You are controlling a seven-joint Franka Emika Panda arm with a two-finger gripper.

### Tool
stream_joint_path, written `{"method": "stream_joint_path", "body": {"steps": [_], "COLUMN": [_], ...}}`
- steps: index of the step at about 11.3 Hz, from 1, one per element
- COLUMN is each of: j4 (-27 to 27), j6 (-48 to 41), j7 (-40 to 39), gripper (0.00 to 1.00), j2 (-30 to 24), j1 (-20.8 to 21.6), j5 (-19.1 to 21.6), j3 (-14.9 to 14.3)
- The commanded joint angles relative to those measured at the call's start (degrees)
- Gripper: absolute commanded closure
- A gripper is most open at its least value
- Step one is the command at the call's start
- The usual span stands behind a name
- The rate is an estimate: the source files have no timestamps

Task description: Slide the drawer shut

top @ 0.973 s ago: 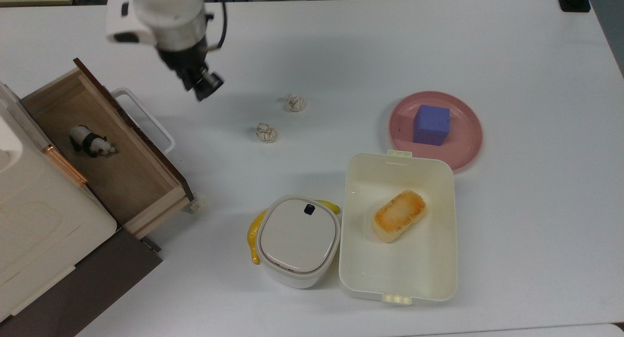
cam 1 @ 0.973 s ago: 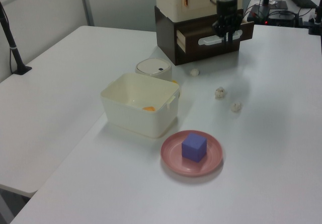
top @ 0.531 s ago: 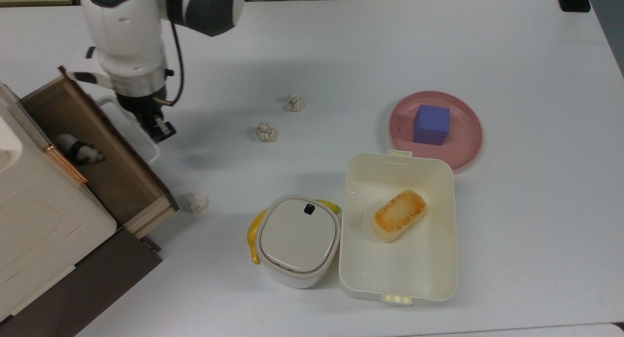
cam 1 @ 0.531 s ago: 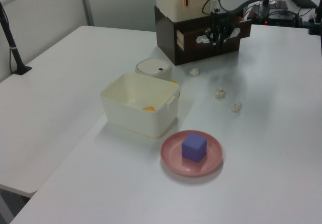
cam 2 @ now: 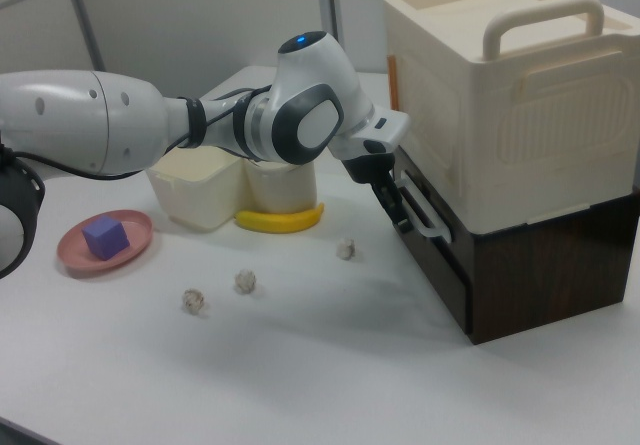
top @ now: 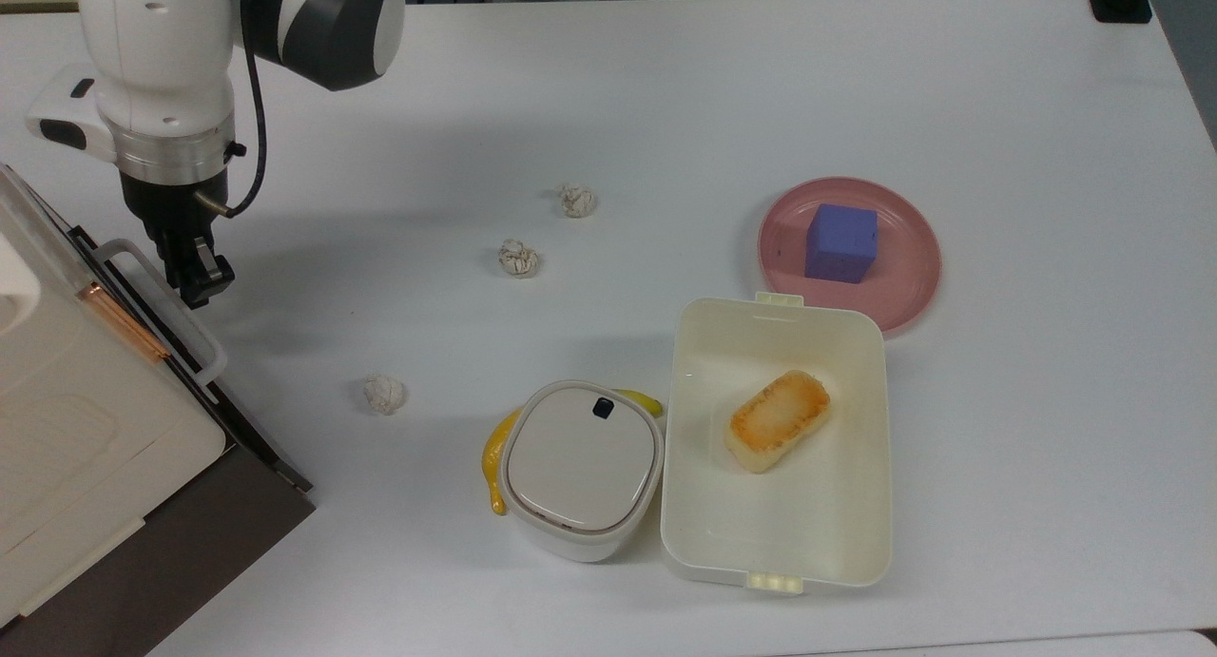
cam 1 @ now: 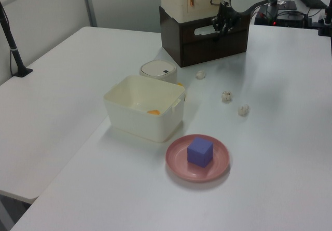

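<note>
The drawer (top: 190, 372) sits pushed almost flush into the dark lower body of the cabinet (top: 86, 429) at the top view's left edge; only its dark front and white loop handle (top: 166, 300) stand proud. The tool (top: 195, 272) rests right against the handle's outer side, so the drawer lies from it toward the top view's lower left, along the sliding axis. Whether its fingers are spread or pressed together cannot be told. Any remaining push would run straight into the cabinet.
</note>
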Motion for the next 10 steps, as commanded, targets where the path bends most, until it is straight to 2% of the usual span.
{"method": "stream_joint_path", "body": {"steps": [1,2,3,4,5,6,8,10], "j4": [-2.89,-5.44,-7.21,-8.79,-9.77,-10.21,-10.22,-10.04], "j6": [-5.60,-11.13,-16.49,-20.72,-24.33,-27.76,-31.65,-31.49], "j7": [-11.41,-16.50,-21.51,-26.35,-29.79,-31.30,-34.47,-36.50], "gripper": [0.61,0.56,0.50,0.37,0.16,0.00,0.00,0.00], "j2": [-7.17,-10.86,-14.64,-18.07,-21.15,-23.53,-25.40,-25.05], "j1": [3.64,6.10,7.95,9.10,9.46,9.64,9.64,9.46], "j5": [-0.72,-0.37,1.72,3.83,4.64,4.82,4.82,4.91], "j3": [-0.61,-0.61,0.00,1.14,2.37,4.38,8.25,8.53]}}
